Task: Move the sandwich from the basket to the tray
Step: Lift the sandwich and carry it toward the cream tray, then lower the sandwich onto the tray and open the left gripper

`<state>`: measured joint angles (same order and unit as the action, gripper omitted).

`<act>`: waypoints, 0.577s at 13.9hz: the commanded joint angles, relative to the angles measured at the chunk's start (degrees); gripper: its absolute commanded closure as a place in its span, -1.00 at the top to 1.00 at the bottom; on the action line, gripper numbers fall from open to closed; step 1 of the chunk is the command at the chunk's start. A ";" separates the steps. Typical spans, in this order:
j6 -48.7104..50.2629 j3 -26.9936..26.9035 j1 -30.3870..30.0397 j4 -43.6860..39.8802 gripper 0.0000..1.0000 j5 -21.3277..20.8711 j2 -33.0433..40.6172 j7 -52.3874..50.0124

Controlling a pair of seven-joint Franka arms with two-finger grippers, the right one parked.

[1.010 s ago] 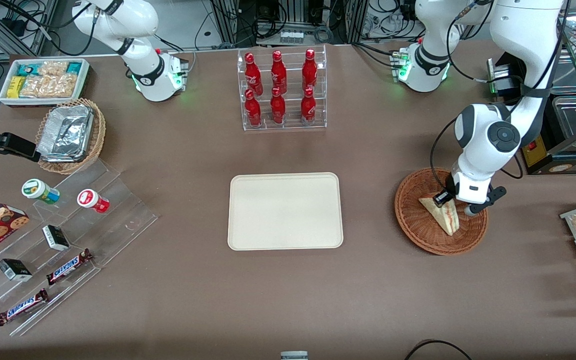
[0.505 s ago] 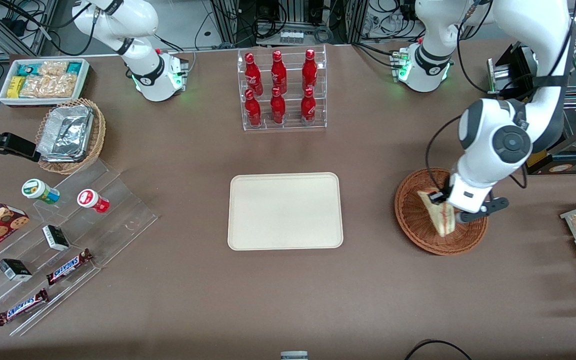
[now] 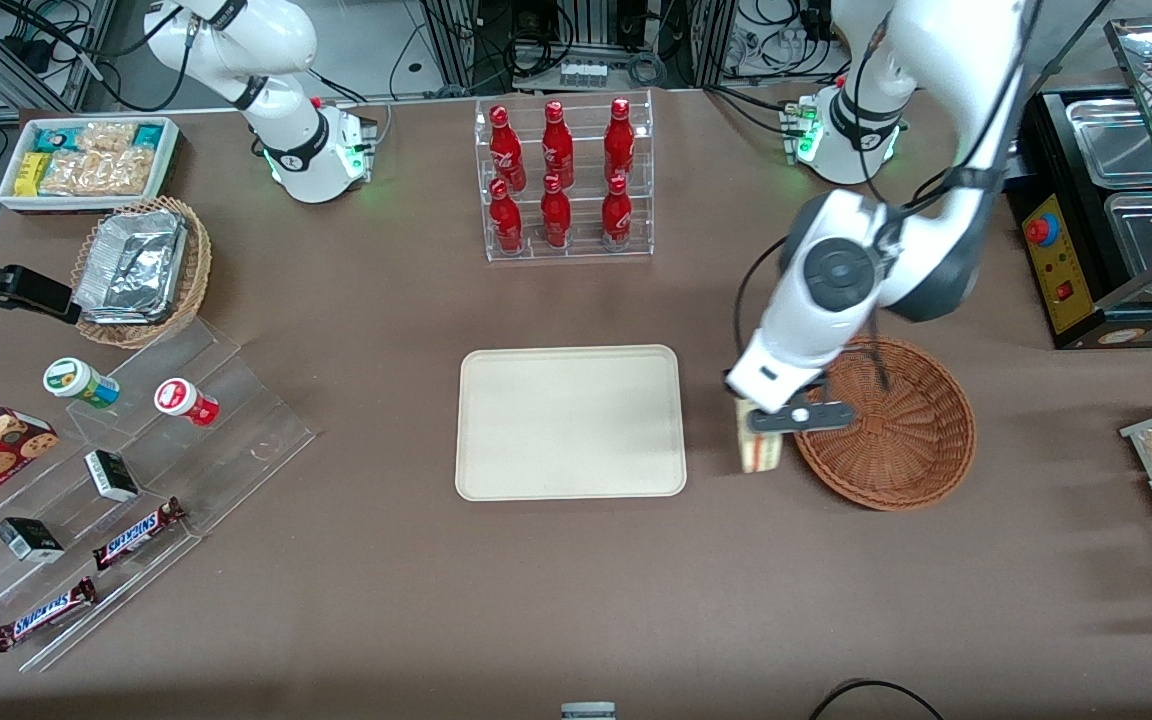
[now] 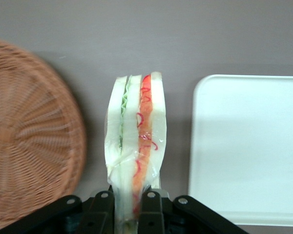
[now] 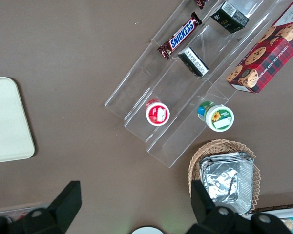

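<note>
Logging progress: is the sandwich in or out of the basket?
Out. The gripper holds the sandwich above bare table between the basket and the tray.

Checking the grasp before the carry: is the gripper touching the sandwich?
Touching. In the left wrist view the gripper has its fingers pressed against both faces of the sandwich, holding it between basket and tray.

The sandwich [image 4: 136,146] showed pale cream bread with green, red and orange filling stripes along its cut edge. The basket [image 3: 901,440] was reddish-brown woven wicker. The tray [image 3: 570,421] was plain cream. The table [image 3: 536,600] was dull brown. The gripper [image 4: 129,204], clamped on the sandwich, was black below a white arm [image 3: 816,300].
</note>
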<state>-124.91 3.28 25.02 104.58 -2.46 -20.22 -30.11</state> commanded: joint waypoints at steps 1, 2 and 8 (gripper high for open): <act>1.25 -0.73 4.93 -8.23 -1.00 0.87 -7.18 -0.21; 1.16 -0.81 6.08 -9.20 -1.00 1.31 -8.42 -0.30; 1.07 -0.90 14.00 -21.59 -1.00 0.88 -20.98 -10.84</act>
<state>-124.98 3.29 37.34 89.93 -1.61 -36.05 -38.14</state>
